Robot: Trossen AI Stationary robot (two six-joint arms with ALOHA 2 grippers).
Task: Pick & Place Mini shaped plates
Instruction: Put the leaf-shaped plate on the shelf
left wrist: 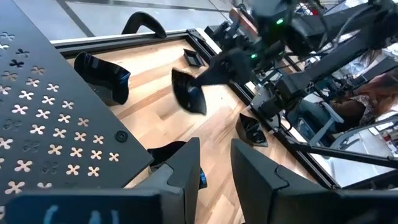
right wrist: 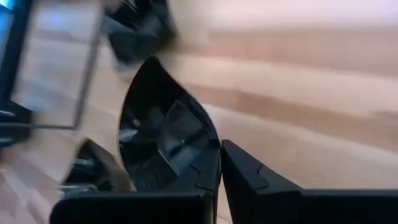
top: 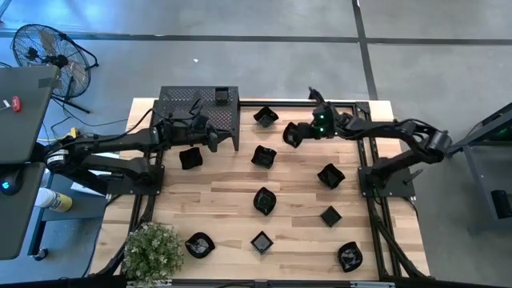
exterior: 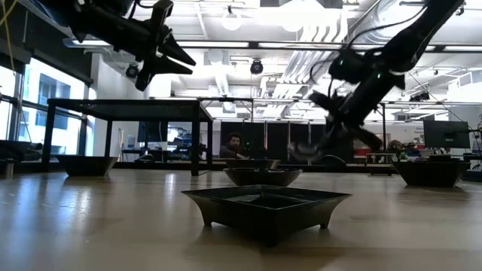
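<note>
the right hand [top: 300, 132] was raised above the far middle of the bench [top: 216, 204], pinching a mini shaped plate [top: 293, 134] by its rim. in the right wrist view that held plate [right wrist: 165, 140] stood on edge, its glossy inside turned toward the camera, with one finger [right wrist: 261, 180] against its rim. the left wrist view showed the same plate [left wrist: 188, 92] hanging tilted from the right hand [left wrist: 214, 68], clear of the wood.

the left hand [top: 214, 138] was held beside the front edge of the black perforated shelf [top: 180, 104] at the far left of the bench, its fingers [left wrist: 186, 171] spread with nothing between them. a dark plate [top: 190, 158] lay on the bench just beside it, toward the near side.

the other mini plates were scattered over the bench, well apart: one [top: 266, 117] near the far edge, one [top: 263, 156] in the middle, one [top: 330, 174] on the right, one [top: 264, 200] and a small square one [top: 330, 215] nearer, and three along the near edge [top: 199, 244] [top: 262, 241] [top: 349, 256]. a small square dish [top: 222, 95] sat on top of the shelf. a potted plant [top: 152, 250] stood at the near left corner. in the low view a square plate [exterior: 265, 205] sat closest to the camera, and a person [exterior: 235, 144] showed in the room beyond.
</note>
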